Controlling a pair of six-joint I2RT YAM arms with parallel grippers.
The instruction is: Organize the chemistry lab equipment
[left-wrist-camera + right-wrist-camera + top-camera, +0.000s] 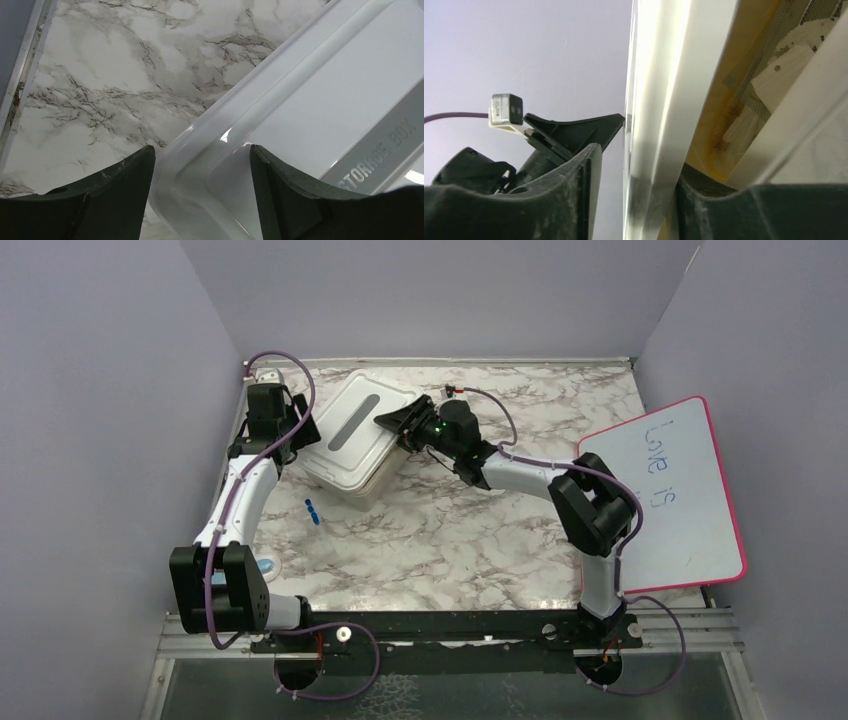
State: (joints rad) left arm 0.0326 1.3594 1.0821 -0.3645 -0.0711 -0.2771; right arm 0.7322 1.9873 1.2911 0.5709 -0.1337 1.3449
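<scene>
**A:** Where is everything in relation to the beige bin [348,482]?

**B:** Its white lid [362,423] sits on top, slightly skewed. The left gripper [293,430] is at the bin's left side and the right gripper [402,424] at its right side. Tiny blue pieces [312,510] lie outside the bin, just on the side nearer the arm bases.

**A:** Is either gripper holding anything?

**B:** Not visibly. The left fingers [112,200] stand wide apart around a lid corner; I cannot tell whether they touch it. The right fingers [569,200] straddle the lid's rim with a gap showing on one side, so nothing is clamped.

**A:** What is inside?

**B:** A gap under the lid shows the square grey wire gauze [776,25] and the black-and-white packet [791,62].

**A:** What could go wrong?

**B:** The lid could be pressed shut with the blue pieces left out. A finger could also catch the rim, dragging the bin or flipping the lid.
</scene>
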